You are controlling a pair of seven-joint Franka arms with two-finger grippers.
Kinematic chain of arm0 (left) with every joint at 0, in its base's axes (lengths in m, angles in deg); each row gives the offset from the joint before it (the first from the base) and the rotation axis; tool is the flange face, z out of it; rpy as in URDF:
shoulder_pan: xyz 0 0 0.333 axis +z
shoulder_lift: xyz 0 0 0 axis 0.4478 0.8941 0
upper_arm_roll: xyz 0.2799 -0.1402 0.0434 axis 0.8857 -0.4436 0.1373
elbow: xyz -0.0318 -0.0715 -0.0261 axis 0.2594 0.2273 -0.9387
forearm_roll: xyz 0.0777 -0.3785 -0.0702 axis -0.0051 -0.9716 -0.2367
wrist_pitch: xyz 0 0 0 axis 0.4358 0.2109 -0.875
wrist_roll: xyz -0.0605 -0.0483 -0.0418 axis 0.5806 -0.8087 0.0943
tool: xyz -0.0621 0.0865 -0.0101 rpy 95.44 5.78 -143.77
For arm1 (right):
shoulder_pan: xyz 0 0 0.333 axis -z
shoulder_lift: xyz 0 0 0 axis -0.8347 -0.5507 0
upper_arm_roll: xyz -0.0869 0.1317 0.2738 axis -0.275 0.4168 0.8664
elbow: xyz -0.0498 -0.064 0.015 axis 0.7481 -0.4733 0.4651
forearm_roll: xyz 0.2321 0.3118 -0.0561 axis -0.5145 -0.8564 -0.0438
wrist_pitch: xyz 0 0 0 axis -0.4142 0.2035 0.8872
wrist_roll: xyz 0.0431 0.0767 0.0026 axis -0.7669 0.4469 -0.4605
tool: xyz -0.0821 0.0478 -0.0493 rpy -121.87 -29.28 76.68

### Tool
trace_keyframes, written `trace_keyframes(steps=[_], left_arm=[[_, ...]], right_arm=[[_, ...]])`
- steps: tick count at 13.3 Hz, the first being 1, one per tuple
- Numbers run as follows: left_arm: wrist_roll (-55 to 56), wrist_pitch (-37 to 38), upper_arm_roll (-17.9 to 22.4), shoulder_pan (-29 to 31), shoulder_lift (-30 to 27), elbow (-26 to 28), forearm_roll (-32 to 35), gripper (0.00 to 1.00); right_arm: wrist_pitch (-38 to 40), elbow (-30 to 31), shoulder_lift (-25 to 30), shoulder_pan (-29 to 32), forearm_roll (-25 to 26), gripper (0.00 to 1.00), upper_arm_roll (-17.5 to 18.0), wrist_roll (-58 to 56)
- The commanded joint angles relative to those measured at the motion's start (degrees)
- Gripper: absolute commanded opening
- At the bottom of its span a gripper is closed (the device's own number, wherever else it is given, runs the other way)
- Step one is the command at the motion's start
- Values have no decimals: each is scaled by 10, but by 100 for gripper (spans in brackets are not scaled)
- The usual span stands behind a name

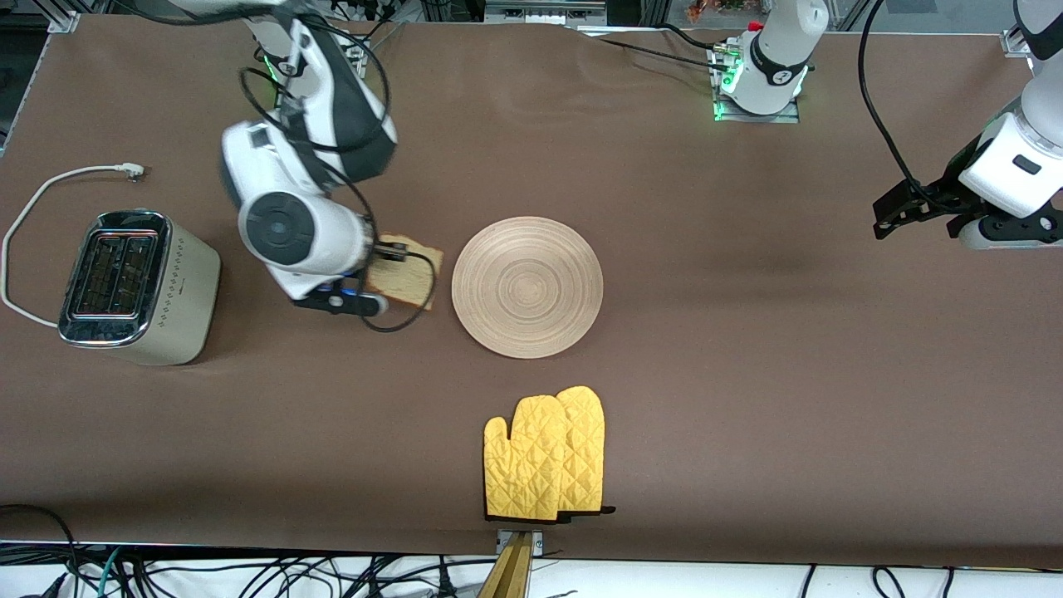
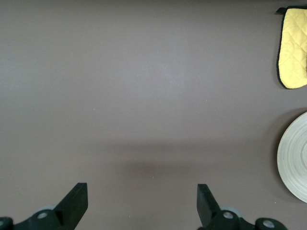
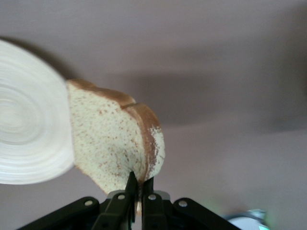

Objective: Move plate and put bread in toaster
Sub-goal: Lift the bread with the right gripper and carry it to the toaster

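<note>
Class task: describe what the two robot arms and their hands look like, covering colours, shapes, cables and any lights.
Both arms have glossy white rounded shells with dark grey or black joint sections. The right arm shows a round grey joint cap and loose black cables looping beside it. The left arm carries a black cable too. Green lights glow at the bases. The left hand and right hand have black, angular, tapering fingers.

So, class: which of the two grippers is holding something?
The right gripper, shut on the bread between toaster and plate; the left gripper hangs open over bare table.
</note>
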Motion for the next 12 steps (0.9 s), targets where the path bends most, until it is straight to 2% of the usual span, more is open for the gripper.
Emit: trace_keyframes(steps=[1,3,8,10,12], left_arm=[[-7,8,2,0,4,-14,-4,100],[-6,9,1,0,4,-14,-4,100],[-2,12,-4,-4,0,-14,-14,100],[-3,11,-4,-3,1,-14,-27,100],[-4,11,-3,-1,3,-14,-28,100]], right_arm=[[78,-18,18,-2,74,0,-44,-70],[101,-17,31,-2,140,0,-81,-139],[115,-11,27,-2,216,0,-212,-299],[105,-5,21,2,271,0,-238,-347],[79,-4,12,36,296,0,-241,-385]])
